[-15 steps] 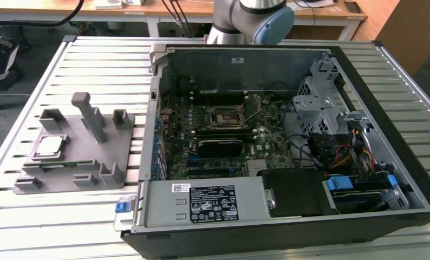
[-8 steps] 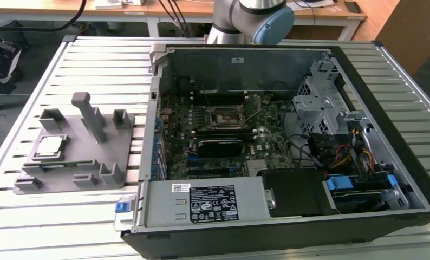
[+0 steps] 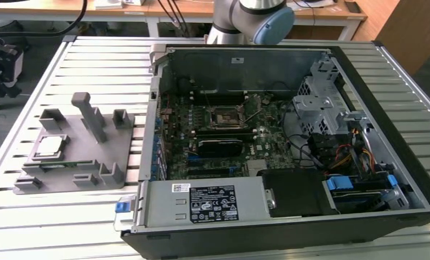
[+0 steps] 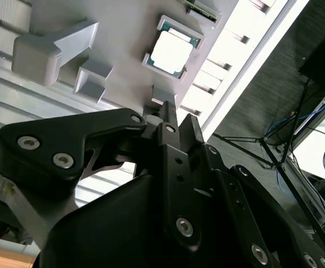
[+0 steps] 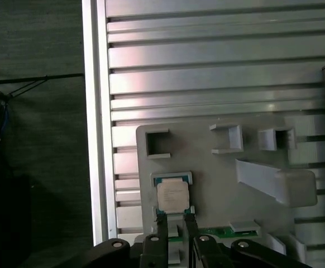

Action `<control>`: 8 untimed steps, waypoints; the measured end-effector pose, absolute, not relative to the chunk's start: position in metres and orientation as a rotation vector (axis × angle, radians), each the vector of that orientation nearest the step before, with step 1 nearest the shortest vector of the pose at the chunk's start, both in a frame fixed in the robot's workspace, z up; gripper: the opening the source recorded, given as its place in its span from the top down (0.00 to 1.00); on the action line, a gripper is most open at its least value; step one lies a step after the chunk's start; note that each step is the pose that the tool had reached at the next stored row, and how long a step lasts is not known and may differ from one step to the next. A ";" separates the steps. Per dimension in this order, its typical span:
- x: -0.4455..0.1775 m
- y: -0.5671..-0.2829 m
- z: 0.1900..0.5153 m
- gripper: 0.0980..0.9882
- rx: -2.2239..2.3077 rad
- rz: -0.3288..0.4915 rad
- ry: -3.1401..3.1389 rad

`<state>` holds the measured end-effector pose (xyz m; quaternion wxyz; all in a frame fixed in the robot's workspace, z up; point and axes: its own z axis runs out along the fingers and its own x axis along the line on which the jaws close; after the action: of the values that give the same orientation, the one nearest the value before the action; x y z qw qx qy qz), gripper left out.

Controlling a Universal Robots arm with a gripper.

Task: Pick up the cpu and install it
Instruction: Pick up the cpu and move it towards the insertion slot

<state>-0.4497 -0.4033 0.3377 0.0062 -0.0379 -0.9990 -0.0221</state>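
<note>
The cpu (image 3: 51, 145) is a small square chip with a silver top. It lies flat in a pocket of the grey fixture plate (image 3: 99, 154), on the exterior view's left. In both wrist views my gripper (image 5: 175, 219) (image 4: 179, 116) hovers above the fixture, a little off the cpu (image 5: 172, 195) (image 4: 172, 52). Its black fingers (image 5: 161, 226) stand a narrow gap apart with nothing between them. The motherboard socket (image 3: 225, 116) sits inside the open computer case (image 3: 410, 179).
Grey blocks and a tall post (image 3: 89, 116) rise from the fixture plate. A green memory stick (image 5: 224, 230) lies on it beside the cpu. The slatted metal table (image 5: 207, 61) ends at an edge (image 5: 92, 111) close to the fixture. The arm's base (image 3: 247, 19) stands behind the case.
</note>
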 end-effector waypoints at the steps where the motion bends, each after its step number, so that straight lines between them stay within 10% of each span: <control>1: -0.450 -0.404 0.337 0.83 -0.116 -0.072 -3.126; 8: -0.450 -0.409 0.329 0.76 -0.089 -0.085 -3.126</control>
<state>-0.4497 -0.4093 0.3287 0.0065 -0.0284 -0.9992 -0.0271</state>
